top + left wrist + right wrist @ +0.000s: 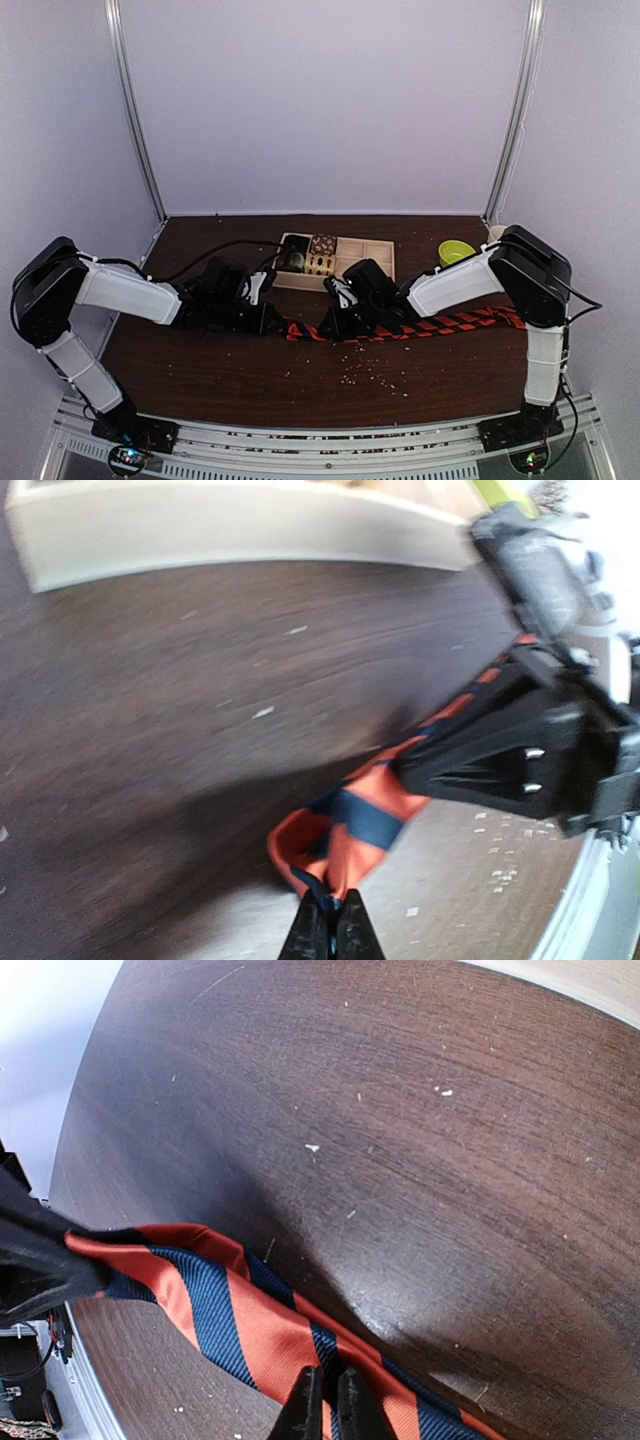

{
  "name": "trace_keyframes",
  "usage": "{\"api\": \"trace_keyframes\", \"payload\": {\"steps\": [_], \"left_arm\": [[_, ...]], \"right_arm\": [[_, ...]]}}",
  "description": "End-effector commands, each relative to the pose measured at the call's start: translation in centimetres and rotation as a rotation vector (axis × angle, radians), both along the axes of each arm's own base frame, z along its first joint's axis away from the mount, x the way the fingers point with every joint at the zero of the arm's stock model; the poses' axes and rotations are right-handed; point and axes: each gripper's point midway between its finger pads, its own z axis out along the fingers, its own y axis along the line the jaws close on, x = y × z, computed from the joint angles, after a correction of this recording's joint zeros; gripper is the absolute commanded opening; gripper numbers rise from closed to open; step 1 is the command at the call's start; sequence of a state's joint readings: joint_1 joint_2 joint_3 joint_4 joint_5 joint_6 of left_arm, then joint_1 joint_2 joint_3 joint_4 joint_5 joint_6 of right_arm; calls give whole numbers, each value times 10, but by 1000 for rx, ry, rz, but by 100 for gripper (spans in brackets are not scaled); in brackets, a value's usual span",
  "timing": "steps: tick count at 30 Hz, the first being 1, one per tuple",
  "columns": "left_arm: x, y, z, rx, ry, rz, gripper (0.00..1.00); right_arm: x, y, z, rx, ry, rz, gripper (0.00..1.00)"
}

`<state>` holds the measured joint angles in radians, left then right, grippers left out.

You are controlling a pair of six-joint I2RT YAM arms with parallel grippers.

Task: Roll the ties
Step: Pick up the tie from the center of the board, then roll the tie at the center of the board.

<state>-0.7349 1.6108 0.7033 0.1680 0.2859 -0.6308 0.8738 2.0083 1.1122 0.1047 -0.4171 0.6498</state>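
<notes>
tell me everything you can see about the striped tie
The tie is a long, narrow strip of woven-looking fabric with diagonal red-orange and dark stripes. It lies unrolled, stretched left to right across the dark table, on the near side of the wooden tray. The left end effector is shut on its folded left end. The right end effector pinches it slightly further along.

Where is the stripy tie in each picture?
Top external: the tie lies across the table, in front of the wooden tray, stretching off to the right.
Left wrist: lower middle, its end pinched by the left pincer.
Right wrist: bottom left, pinched by the right pincer.
Shared landmark: the tray's pale wall, also along the top of the left wrist view.
</notes>
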Motion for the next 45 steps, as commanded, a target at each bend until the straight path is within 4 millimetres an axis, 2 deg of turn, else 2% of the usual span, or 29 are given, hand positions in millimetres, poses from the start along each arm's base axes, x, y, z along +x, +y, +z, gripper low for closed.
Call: {"api": "trace_keyframes", "payload": {"steps": [1, 5, 9, 11, 15, 21, 24, 26, 33, 37, 41, 44, 45], "left_arm": [[2, -38, 45, -136, -100, -98, 0], [0, -61, 49, -160, -93, -140, 0], [1, -70, 49, -203, -68, -135, 1], [2, -71, 47, -204, -58, -131, 1], [3, -71, 44, -197, -53, -127, 2], [2, -84, 48, -198, -56, -159, 2], [2, -89, 49, -198, -58, -163, 2], [2, -88, 50, -196, -63, -156, 3], [-3, -71, 42, -153, -48, -115, 4], [-3, -52, 36, -96, -54, -52, 8], [-8, -55, 45, -136, -80, -84, 16], [-1, -44, 39, -144, -59, -45, 30], [3, -36, 39, -161, -47, -10, 39]], "right_arm": [[-4, -4, -17, -49, 9, -2, 8], [-3, -2, -10, -35, 1, 0, 9], [-3, -3, 1, -12, -10, -2, 9], [-3, -6, 14, 12, -24, -10, 10], [-3, -20, 36, 57, -43, -38, 13], [-5, -47, 44, 115, -18, -83, 18], [-4, -52, 50, 159, -18, -96, 18], [-2, -48, 52, 176, -14, -90, 18], [4, -10, 66, 271, 4, -51, 15], [1, 8, 58, 243, 8, -18, 15], [1, 16, 35, 183, 24, -13, 14], [2, 12, 16, 127, 34, -27, 13], [2, 10, 14, 120, 37, -29, 12]]}}
